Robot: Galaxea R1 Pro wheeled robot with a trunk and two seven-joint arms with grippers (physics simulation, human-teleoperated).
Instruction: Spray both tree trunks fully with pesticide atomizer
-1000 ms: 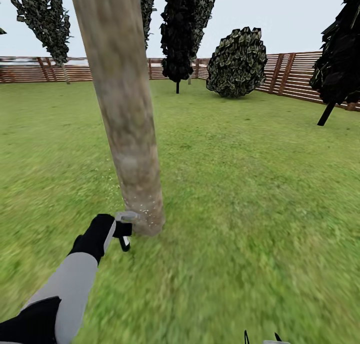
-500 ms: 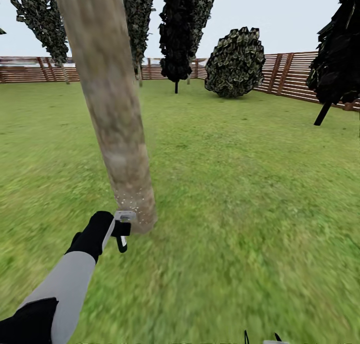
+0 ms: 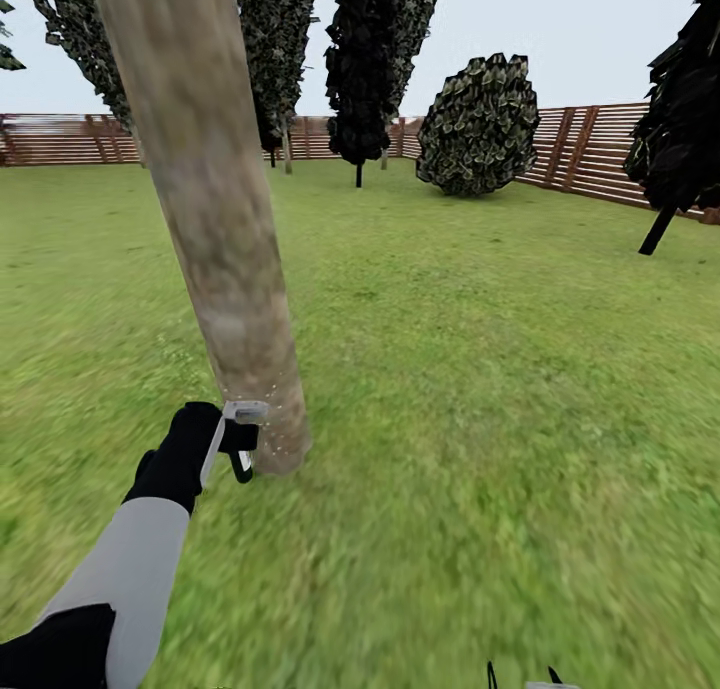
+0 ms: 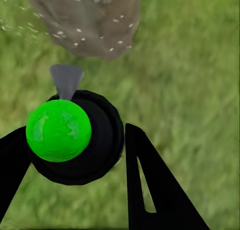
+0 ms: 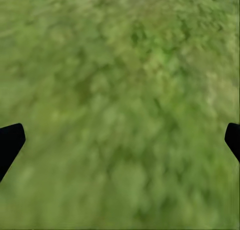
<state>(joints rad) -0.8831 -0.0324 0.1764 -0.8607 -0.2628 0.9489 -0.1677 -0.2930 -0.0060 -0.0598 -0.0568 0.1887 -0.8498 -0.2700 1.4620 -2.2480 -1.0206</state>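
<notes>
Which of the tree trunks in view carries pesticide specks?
The thick leaning tree trunk right in front of the left gripper, speckled whitish near its base. The thin dark trunks back by the fence show no specks.

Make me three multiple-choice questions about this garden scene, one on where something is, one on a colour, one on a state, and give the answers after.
1. Where is the atomizer?
A. lying on the grass
B. in the left gripper, at the base of the trunk
C. in the right gripper

2. What colour is the ball on the atomizer in the left wrist view?
A. red
B. blue
C. green

3. How does the right gripper stand?
A. open over bare grass
B. shut on the atomizer
C. shut on a branch

Answers:
1 B, the head view shows the left gripper holding it beside the foot of the trunk, where whitish specks dot the bark.
2 C, the left wrist view shows a bright green ball on the black body.
3 A, its fingertips sit far apart with nothing but grass between them.
</notes>
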